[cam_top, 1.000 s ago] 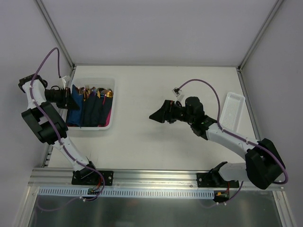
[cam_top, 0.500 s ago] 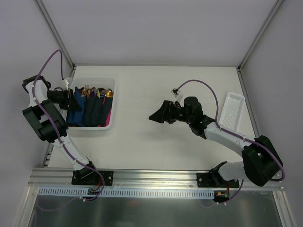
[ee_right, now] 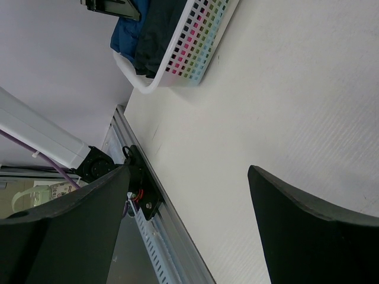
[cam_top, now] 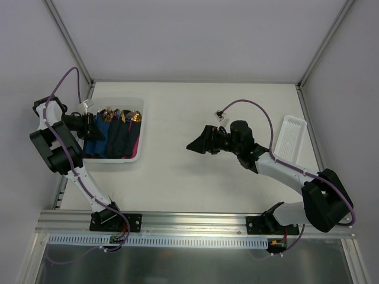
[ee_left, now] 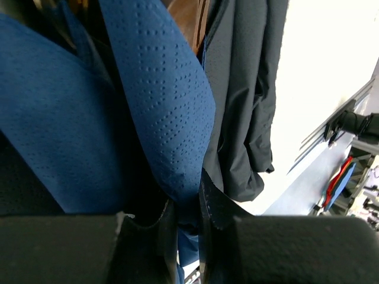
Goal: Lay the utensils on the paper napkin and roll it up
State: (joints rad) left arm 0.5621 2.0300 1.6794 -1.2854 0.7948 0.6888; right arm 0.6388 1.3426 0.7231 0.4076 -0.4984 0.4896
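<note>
A white basket (cam_top: 141,118) at the table's left holds folded napkins and the gold-bronze utensils (cam_top: 118,113), which stand at its far end. My left gripper (cam_top: 95,126) reaches into the basket's left side. In the left wrist view it (ee_left: 188,236) is shut on a fold of a blue paper napkin (ee_left: 166,100) with a dotted emboss. Darker navy napkins (ee_left: 243,89) lie beside it. My right gripper (cam_top: 195,145) is open and empty above the middle of the table; it also shows in the right wrist view (ee_right: 189,207).
A magenta-pink napkin (cam_top: 136,145) lies at the basket's right side. A white perforated tray (cam_top: 290,137) lies at the table's right edge. The basket also shows in the right wrist view (ee_right: 198,50). Frame posts stand at the far corners.
My left arm's wrist has shifted a little to the right, with the gripper staying in the basket's left side. The right arm has barely moved.
</note>
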